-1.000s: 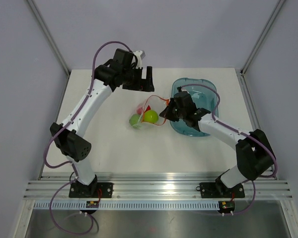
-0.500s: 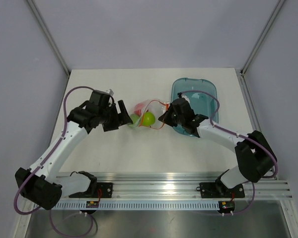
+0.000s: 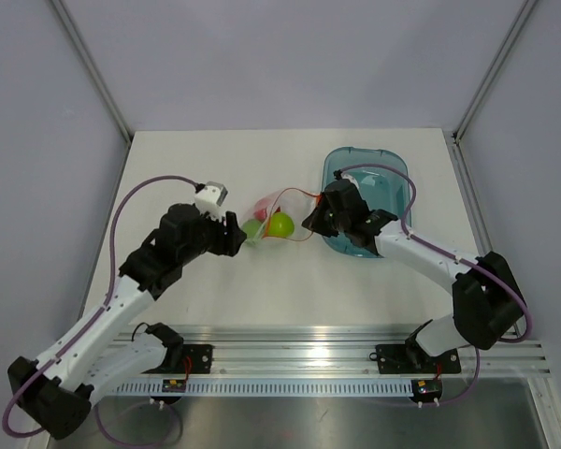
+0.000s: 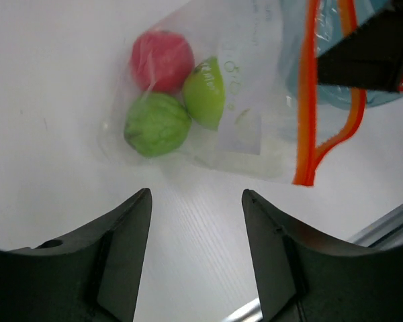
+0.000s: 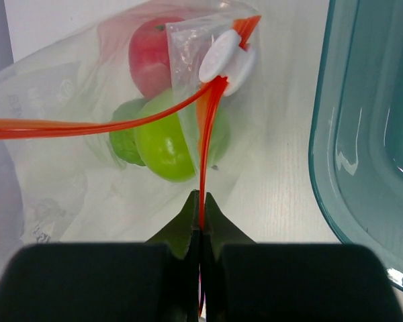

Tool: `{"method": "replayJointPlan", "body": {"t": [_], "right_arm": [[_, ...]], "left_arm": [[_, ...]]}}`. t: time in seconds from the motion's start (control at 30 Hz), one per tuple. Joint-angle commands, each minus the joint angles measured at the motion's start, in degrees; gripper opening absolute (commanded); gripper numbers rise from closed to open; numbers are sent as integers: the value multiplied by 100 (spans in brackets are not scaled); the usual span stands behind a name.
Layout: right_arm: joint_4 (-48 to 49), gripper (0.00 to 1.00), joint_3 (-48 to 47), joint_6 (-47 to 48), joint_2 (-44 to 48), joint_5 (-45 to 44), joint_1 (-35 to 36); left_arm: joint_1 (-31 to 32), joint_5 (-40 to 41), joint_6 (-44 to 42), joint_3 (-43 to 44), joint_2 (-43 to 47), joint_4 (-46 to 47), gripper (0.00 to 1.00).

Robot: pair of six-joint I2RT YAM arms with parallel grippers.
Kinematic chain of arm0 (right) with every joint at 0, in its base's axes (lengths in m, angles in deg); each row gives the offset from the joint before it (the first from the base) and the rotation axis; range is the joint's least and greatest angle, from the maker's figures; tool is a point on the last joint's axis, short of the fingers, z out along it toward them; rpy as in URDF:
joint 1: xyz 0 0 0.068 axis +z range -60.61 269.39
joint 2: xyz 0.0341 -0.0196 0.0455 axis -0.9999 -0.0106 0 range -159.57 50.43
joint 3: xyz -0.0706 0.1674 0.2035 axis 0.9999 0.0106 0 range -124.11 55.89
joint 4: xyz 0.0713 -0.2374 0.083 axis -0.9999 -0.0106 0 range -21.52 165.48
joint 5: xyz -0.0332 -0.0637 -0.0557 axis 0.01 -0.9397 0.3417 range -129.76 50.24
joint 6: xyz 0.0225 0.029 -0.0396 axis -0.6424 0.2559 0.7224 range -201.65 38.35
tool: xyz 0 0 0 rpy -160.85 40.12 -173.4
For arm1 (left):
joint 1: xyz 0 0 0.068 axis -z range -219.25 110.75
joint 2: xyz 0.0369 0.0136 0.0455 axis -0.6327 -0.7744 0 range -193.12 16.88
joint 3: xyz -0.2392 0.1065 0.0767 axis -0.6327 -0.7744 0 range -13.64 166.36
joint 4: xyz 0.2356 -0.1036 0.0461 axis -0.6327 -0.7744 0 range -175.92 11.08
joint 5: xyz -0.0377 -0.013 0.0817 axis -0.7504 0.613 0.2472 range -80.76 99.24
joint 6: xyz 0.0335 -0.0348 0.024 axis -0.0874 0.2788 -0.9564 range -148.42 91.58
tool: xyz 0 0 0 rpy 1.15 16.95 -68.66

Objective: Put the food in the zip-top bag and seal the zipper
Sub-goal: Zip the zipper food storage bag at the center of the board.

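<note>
The clear zip-top bag (image 3: 282, 198) lies mid-table with all three fruits inside: two lime-green apples (image 3: 280, 224) (image 3: 253, 227) and the red one (image 3: 265, 204). In the left wrist view the red fruit (image 4: 161, 60) and green apples (image 4: 156, 124) show through the bag (image 4: 255, 87). My right gripper (image 3: 310, 217) is shut on the orange-red zipper (image 5: 205, 154) at the bag's mouth; the strip runs up to a white slider (image 5: 221, 57). The mouth gapes, with the other strip (image 5: 67, 126) spread to the left. My left gripper (image 3: 238, 236) is open and empty, just left of the bag.
The translucent teal oval tray (image 3: 393, 173) stands right of the bag, partly under my right arm; its rim shows in the right wrist view (image 5: 322, 154). Bare white table lies in front of the bag.
My left arm has swung from the far side of the table down to the bag's left side, jaws still open. My right gripper keeps its hold on the zipper, nearly still.
</note>
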Motion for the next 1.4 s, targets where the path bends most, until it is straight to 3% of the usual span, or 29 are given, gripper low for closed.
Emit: {"method": "replayJointPlan", "body": {"t": [0.0,0.2,0.7,0.87,0.9,0.93,1.0,1.03,1.07,1.13,1.27,1.37], "right_arm": [[-244,1,-472,235,150,-81,45],[-349,2,-719,297,1,33,36],[-481,3,-982,271,-193,130,45],[-499,4,-1061,235,-184,121,45],[-516,5,-1088,262,-184,269,45],[-577,6,-1149,331,-175,279,45],[-674,22,-1246,507,-132,332,45],[-814,37,-1377,734,-97,341,36],[-885,61,-1456,902,8,315,36],[-1051,88,-1658,1394,262,236,10],[-1246,93,-1861,2263,729,506,-340],[-1027,92,-1643,2677,1089,1498,-945]], "left_arm": [[300,-97,-1542,-698,690,1509,61],[450,-1012,-2424,-1289,1307,2153,71],[916,-1030,-2662,-911,-142,2935,72],[925,-986,-2486,-595,-547,2997,55],[925,-1004,-2477,-560,-582,2979,47],[925,-926,-2469,-516,-600,2953,24],[916,-802,-2460,-393,-557,2778,0],[916,-767,-2477,-384,-513,2760,0],[916,-775,-2556,-393,-365,2760,0],[881,-732,-2548,-594,-40,2794,0],[443,-1151,-2267,-630,269,2927,0],[-216,-2293,-2065,-569,270,2927,0]]}}
